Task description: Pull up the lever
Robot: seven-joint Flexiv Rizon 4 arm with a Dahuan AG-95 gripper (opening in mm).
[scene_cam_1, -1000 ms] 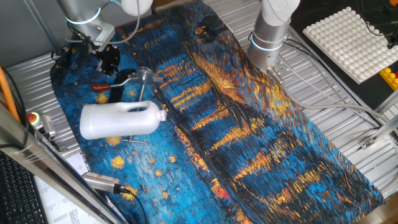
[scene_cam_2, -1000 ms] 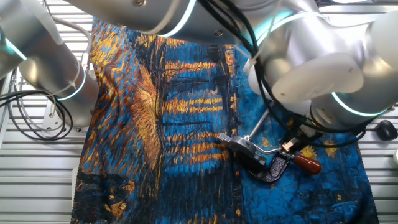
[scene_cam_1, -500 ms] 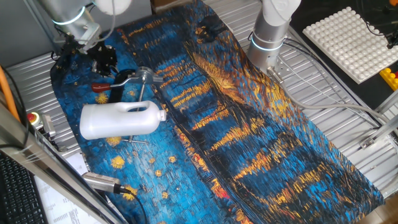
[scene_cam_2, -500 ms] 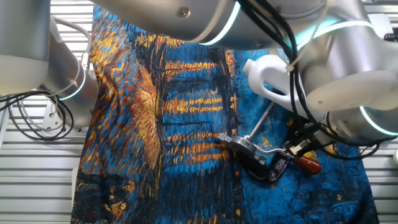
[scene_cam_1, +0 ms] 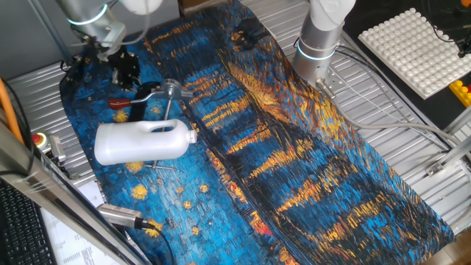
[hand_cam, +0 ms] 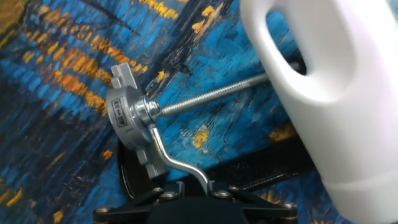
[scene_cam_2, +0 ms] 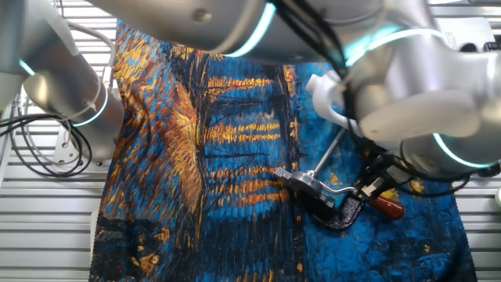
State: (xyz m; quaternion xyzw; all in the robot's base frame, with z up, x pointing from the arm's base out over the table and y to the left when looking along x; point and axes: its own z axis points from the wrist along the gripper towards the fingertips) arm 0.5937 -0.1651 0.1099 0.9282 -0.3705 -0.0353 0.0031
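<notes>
1. Well, the black two-finger gripper point(scene_cam_1: 125, 70) hangs at the far corner of the cloth, just above the red-brown end of the lever; whether its fingers are apart or together I cannot tell, since the hand view shows only the dark housing at its bottom edge.
2. The slim silver metal lever with a short red-brown rubbery tip point(scene_cam_1: 136, 99) lies low, almost flat on the cloth, its tip point(scene_cam_2: 387, 206) pointing toward 9 o'clock in one fixed view.
3. It is hinged to a small silver metal clamp on a black base point(hand_cam: 134, 118), from which a threaded rod point(hand_cam: 211, 96) runs toward 2 o'clock in the hand view.
4. A big white plastic jug point(scene_cam_1: 143, 141) lies on its side just beside the clamp, at about 6 o'clock of it.
5. All rests on a blue and orange painted cloth point(scene_cam_1: 294, 169) over the ribbed metal table point(scene_cam_1: 397, 125).
</notes>
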